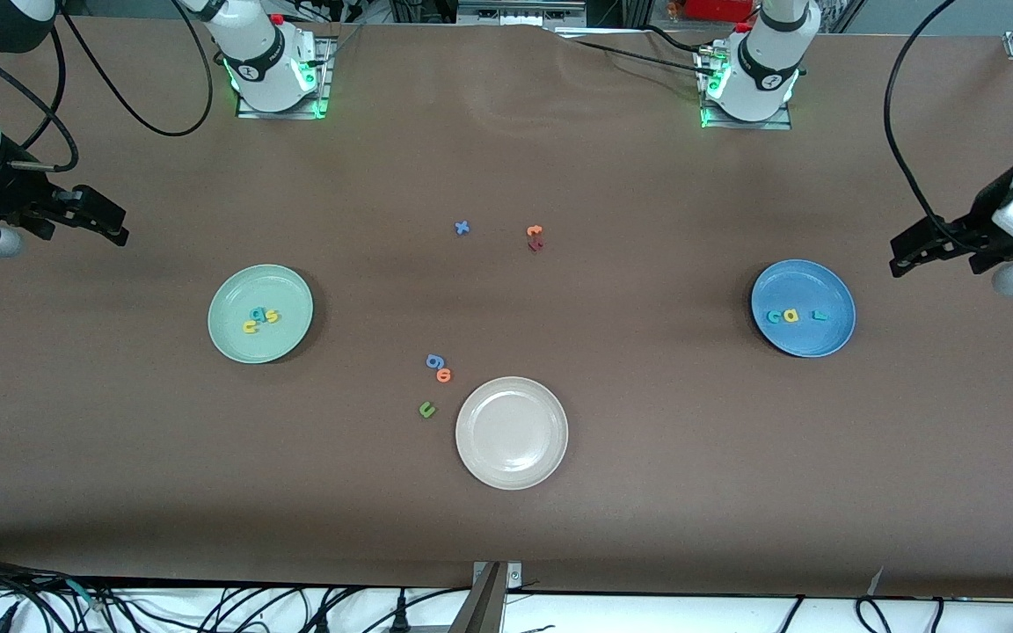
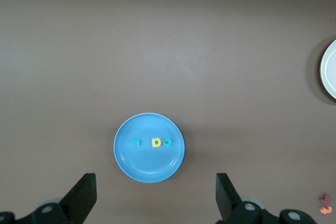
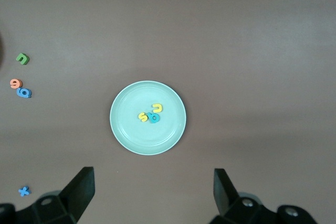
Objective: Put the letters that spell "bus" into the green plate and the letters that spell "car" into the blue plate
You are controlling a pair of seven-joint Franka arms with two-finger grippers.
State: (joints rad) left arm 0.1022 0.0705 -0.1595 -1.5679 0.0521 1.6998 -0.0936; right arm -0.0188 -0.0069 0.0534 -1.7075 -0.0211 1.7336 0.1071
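Yellow and teal foam "bus" letters (image 1: 260, 316) lay in the pale-green round plate (image 1: 234, 338), "car" letters (image 1: 792, 316) in the blue plate (image 1: 810, 343); light, squashy, pinch edgewise; left gripper (image 1: 911, 255) and right gripper (image 1: 106, 220) released at the table's ends.

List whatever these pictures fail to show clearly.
- Dark red letter, front view: too small to read, tucked against the orange letter.
- Beige plate, left wrist view: cut off by the picture's edge.
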